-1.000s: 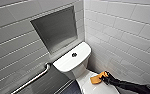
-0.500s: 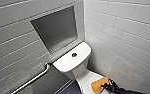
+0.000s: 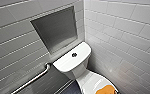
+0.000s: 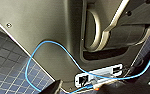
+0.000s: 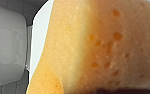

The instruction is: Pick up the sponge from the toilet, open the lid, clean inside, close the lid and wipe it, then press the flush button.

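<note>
The white toilet (image 3: 78, 71) stands in the corner with the round dark flush button (image 3: 74, 54) in the middle of its cistern top. Its lid (image 3: 89, 81) lies shut over the bowl. The orange-yellow sponge (image 3: 105, 90) rests on the lid at the near edge of the head view. My right gripper (image 3: 114, 92) is a dark bit just right of the sponge and is shut on it. In the right wrist view the sponge (image 5: 101, 47) looms large and porous, with the white lid (image 5: 41, 35) beside it. My left gripper is open with nothing seen in it.
A steel grab bar (image 3: 33, 78) runs along the left wall below a recessed grey niche (image 3: 56, 30). Grey tiled walls (image 3: 121, 32) meet behind the cistern. The left wrist view looks past my own dark body and a blue cable (image 4: 53, 50) to a dark tiled floor (image 4: 6, 72).
The sponge, with my right gripper on it, has slid along the lid toward me, from the lid's middle to the near edge of the head view.
</note>
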Available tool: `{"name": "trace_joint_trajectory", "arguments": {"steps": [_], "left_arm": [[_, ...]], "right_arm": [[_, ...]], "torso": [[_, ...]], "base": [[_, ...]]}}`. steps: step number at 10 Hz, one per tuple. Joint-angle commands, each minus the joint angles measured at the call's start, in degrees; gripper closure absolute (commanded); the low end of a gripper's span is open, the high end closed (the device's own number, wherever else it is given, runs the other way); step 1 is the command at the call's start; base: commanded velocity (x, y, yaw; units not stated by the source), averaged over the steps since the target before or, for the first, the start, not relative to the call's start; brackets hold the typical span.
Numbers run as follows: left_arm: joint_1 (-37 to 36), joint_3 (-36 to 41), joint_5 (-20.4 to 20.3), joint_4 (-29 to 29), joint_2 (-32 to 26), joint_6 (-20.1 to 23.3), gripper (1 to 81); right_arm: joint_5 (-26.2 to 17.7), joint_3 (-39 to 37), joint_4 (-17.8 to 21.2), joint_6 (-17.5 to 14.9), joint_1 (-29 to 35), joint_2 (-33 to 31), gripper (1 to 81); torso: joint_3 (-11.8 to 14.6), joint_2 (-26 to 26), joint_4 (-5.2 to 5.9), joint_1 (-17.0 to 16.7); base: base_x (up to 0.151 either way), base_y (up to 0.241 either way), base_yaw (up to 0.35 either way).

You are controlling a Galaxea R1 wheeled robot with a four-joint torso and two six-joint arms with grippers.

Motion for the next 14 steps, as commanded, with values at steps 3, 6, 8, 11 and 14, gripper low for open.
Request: {"name": "trace_joint_trajectory", "arguments": {"steps": [3,6,8,11,14], "left_arm": [[0.53,0.18,4.85,0.12,-0.57,0.08,1.0],[0.53,0.18,4.85,0.12,-0.92,0.08,1.0],[0.53,0.18,4.85,0.12,-1.10,0.08,1.0],[0.53,0.18,4.85,0.12,-0.92,0.08,1.0],[0.53,0.27,4.76,0.91,-0.48,0.08,1.0]], "right_arm": [[7.56,15.37,0.19,-0.66,-6.82,-12.56,81.1],[14.41,16.09,-2.61,-0.04,-15.87,-12.92,81.1],[18.03,15.21,-5.43,0.31,-22.11,-12.13,81.1],[25.14,19.41,-11.57,0.22,-30.38,-13.88,81.1],[26.55,34.61,-13.70,-1.79,-31.62,-21.08,81.1]], "torso": [[0.00,0.00,0.00,0.00],[0.00,0.00,0.00,0.00],[0.00,-0.02,0.00,0.00],[0.00,-0.05,0.00,0.00],[0.00,-0.06,0.00,0.00]], "base": [[0.000,0.000,0.000],[0.000,0.000,0.000],[0.000,0.000,0.000],[0.000,0.000,0.000],[0.000,0.000,0.000]]}}
